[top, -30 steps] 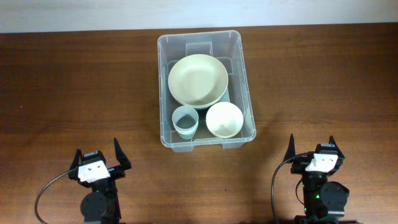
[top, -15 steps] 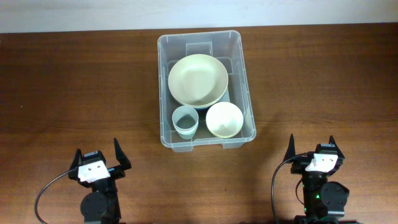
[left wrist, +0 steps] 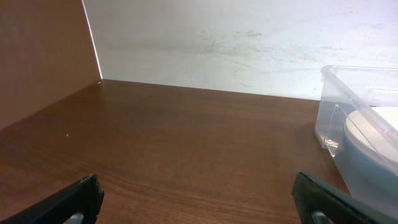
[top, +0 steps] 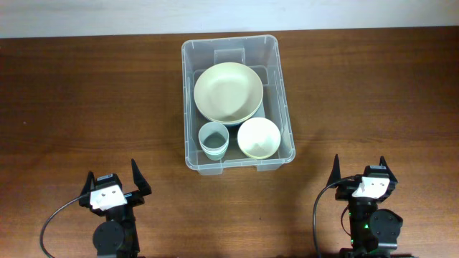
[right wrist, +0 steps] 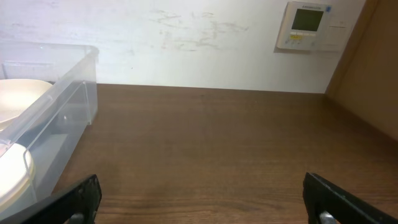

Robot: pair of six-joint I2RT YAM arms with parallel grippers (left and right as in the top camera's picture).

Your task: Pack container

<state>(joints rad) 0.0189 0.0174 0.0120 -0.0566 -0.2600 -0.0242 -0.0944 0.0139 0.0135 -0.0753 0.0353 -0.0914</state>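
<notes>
The clear plastic container stands at the middle back of the table. Inside it are stacked pale green plates, a grey-green cup and a cream bowl. My left gripper is open and empty at the front left, well away from the container. My right gripper is open and empty at the front right. The left wrist view shows the container's corner at its right edge; the right wrist view shows the container at its left edge. Both pairs of jaws stand wide apart over bare wood.
A white wall runs behind the table. A wall thermostat shows in the right wrist view. A wooden side panel rises at the table's left, and another at the right.
</notes>
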